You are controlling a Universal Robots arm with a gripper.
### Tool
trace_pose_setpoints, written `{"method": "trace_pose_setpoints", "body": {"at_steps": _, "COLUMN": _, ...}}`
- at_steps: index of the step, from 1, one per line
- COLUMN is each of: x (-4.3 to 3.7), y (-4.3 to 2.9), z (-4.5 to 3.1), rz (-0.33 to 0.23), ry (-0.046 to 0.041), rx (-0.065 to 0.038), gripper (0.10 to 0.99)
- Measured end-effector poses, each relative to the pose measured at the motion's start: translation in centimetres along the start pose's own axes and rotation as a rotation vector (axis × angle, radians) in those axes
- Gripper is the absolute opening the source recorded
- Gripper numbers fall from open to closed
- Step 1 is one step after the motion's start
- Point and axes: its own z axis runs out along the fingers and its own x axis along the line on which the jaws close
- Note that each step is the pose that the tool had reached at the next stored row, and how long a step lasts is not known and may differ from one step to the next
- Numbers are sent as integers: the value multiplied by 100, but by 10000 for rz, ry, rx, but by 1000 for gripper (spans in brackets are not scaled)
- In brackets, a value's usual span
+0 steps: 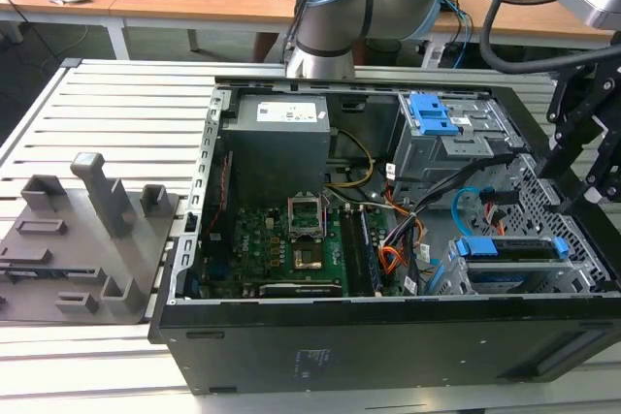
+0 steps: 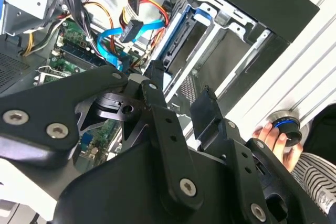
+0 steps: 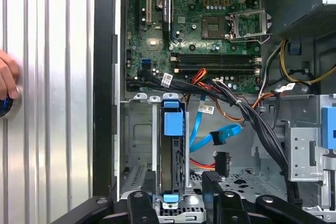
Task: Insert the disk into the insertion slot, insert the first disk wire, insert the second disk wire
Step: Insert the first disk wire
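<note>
The disk stands on edge inside the insertion slot, its blue carrier bracket showing along the top. My gripper hovers just above the disk, open, with nothing between its black fingers. In the exterior view the gripper hangs over the case's right end, above the slot. A flat blue disk wire ends in a black connector that hangs free beside the disk. A black connector on a cable bundle lies close below it, also unplugged.
The open computer case lies on a slatted metal table. A taller grey cage with blue latch tabs stands at the back. A person's hand rests on a blue-ringed button beside the case. Grey fixtures sit at the exterior view's left.
</note>
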Motion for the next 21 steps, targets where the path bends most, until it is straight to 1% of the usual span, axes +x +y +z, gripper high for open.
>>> {"method": "trace_pose_setpoints", "body": {"at_steps": 6, "x": -160, "y": -12, "z": -1, "rz": 0, "ry": -1, "rx": 0, "gripper": 482}}
{"method": "trace_pose_setpoints", "body": {"at_steps": 14, "x": -295, "y": -18, "z": -3, "rz": 0, "ry": -1, "rx": 0, "gripper": 482}}
{"method": "trace_pose_setpoints", "body": {"at_steps": 15, "x": -324, "y": -19, "z": -3, "rz": 0, "ry": 0, "rx": 0, "gripper": 482}}
{"method": "trace_pose_setpoints", "body": {"at_steps": 17, "x": -438, "y": -22, "z": -4, "rz": 0, "ry": 0, "rx": 0, "gripper": 482}}
{"method": "trace_pose_setpoints", "body": {"at_steps": 21, "x": -535, "y": -26, "z": -5, "rz": 0, "ry": -1, "rx": 0, "gripper": 482}}
